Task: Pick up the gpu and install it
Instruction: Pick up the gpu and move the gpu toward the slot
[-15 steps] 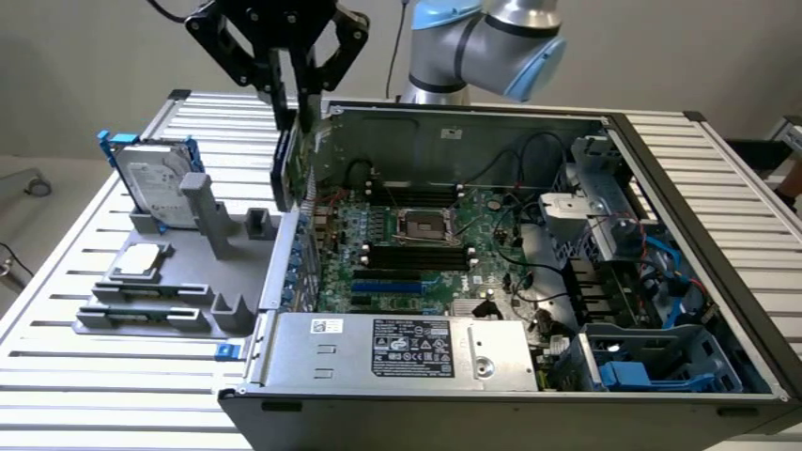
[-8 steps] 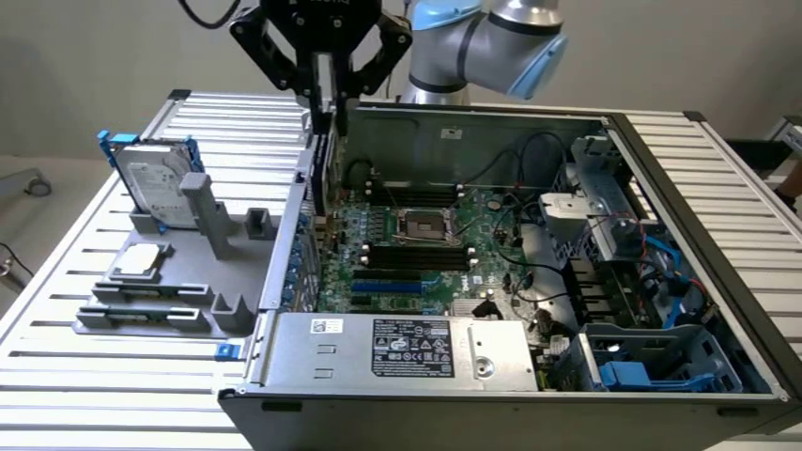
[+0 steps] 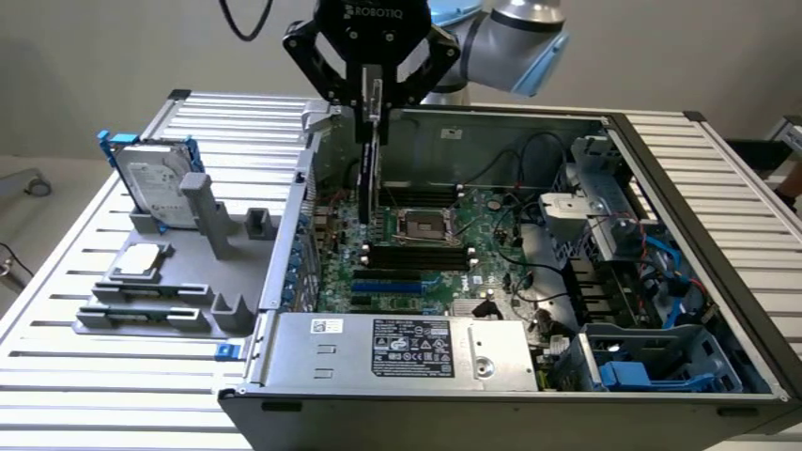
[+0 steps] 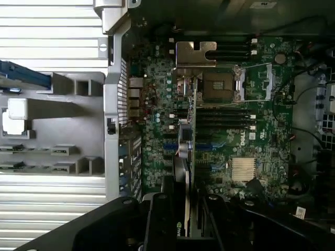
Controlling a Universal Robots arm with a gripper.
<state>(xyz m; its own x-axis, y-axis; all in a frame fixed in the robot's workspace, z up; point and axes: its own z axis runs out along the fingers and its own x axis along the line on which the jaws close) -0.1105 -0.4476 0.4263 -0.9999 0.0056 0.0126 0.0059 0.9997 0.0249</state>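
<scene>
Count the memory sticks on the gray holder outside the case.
2. One memory stick lies flat on the gray holder beside the silver chip; the second stick lies parallel, at the holder's outer edge. None look hidden.

Thin gpu upright, edge-on, above motherboard.

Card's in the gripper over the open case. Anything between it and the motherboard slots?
Nothing visible. The gripper holds the thin green-and-black gpu edge-down above the green motherboard. The blue expansion slots below lie bare, and the loose black cables lie toward the exterior view's right.
</scene>
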